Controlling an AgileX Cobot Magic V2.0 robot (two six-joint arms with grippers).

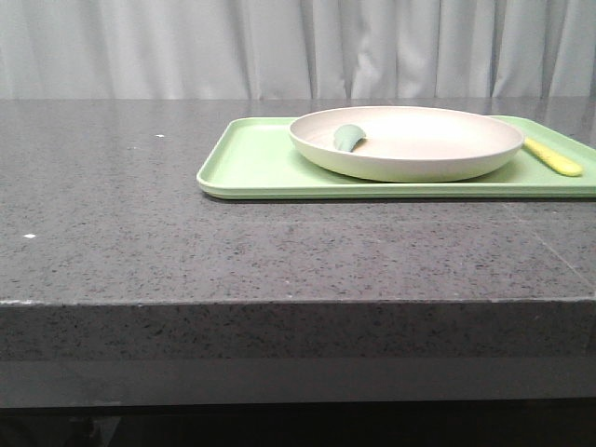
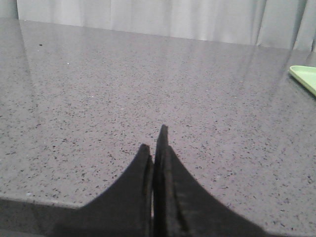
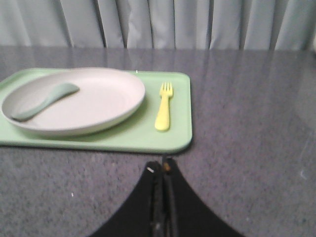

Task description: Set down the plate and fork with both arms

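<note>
The off-white plate [image 1: 419,140] sits on a light green tray [image 1: 251,168] at the right of the front view; it also shows in the right wrist view [image 3: 94,106]. The pale yellow fork [image 3: 164,106] lies on the tray beside the plate's right side, tines pointing away; its handle shows in the front view [image 1: 552,156]. My right gripper [image 3: 161,165] is shut and empty, just short of the tray's near edge. My left gripper [image 2: 154,138] is shut and empty over bare counter, far left of the tray corner [image 2: 305,76]. Neither gripper shows in the front view.
A grey-green spoon-like utensil [image 3: 42,102] lies in the plate, its tip visible in the front view [image 1: 348,137]. The dark speckled stone counter [image 1: 140,233] has a front edge close to the camera. White curtains hang behind.
</note>
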